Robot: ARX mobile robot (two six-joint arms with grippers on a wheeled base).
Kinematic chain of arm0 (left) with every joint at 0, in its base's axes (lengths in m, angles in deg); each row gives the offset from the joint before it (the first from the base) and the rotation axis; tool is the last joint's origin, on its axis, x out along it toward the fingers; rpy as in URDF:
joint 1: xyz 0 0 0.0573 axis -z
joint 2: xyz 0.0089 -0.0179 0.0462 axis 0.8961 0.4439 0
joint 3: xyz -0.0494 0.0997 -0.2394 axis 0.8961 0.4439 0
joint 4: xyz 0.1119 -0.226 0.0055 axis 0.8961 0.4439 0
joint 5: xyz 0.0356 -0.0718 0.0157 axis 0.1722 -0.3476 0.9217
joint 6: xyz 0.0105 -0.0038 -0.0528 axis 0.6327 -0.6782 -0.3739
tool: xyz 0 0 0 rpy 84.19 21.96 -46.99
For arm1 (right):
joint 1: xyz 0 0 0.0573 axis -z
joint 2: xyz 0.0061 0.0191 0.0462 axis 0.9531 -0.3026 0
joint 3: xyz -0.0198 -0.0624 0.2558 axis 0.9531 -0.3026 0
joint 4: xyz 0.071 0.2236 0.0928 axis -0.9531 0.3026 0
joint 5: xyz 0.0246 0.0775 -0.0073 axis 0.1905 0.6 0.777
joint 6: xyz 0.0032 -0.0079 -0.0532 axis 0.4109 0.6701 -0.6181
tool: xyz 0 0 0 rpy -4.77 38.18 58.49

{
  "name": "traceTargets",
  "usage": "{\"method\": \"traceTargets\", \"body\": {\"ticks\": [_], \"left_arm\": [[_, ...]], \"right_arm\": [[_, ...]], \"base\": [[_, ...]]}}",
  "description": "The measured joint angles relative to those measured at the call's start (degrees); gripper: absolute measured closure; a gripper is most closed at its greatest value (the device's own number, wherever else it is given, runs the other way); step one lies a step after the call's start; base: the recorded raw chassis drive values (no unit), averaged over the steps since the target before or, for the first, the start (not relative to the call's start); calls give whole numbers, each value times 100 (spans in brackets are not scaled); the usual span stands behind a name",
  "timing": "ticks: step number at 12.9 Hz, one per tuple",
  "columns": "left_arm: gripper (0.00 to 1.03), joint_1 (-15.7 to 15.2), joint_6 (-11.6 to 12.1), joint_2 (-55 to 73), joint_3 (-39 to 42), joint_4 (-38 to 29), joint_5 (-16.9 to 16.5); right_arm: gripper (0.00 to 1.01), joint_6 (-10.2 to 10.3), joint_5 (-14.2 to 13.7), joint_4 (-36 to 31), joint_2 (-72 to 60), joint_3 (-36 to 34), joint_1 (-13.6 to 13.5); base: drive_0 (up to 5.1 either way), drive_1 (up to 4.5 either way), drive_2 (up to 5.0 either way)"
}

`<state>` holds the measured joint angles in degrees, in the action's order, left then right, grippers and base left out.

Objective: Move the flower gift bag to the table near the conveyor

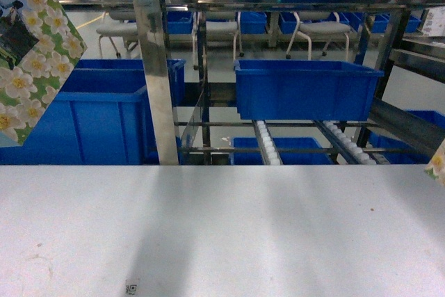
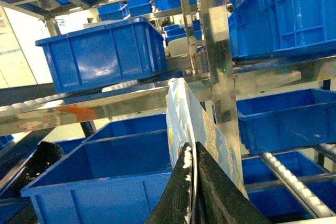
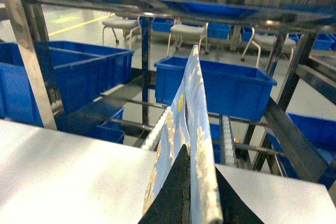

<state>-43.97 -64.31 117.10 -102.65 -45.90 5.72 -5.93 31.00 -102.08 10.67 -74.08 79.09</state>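
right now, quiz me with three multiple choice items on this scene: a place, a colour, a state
1. Where is the flower gift bag in the head view? A upper left, off the table; B flat on the table; C inside a bin
2. What colour are the bins on the rack? A red; B blue; C grey
3. How is the left claw? A wide open; B shut on the bag's edge; C out of view

1 A, it hangs tilted, clear of the tabletop. 2 B, every bin shown is blue. 3 B, its fingers pinch the bag's edge in the left wrist view.
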Motion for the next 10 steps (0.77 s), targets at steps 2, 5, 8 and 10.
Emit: {"method": "traceTargets", "body": {"ticks": [2,5,8,10], "left_arm": [[101,-2,2,-2,0,0,2],[101,-2,2,-2,0,-2,2],[101,0,2,-2,0,-2,2],[101,-2,2,0,0,0,2]], "right_arm": [[99,-105,-42,-645,-872,-166,2],[99,-175,-127,-1425,-1943,-214,-2],[99,-291,-157,-1821,-3126,-249,13],[99,-341,-144,-1893,-3635,-258,44]], "base": [[0,0,0],[0,0,0],[0,0,0],[0,0,0]]}}
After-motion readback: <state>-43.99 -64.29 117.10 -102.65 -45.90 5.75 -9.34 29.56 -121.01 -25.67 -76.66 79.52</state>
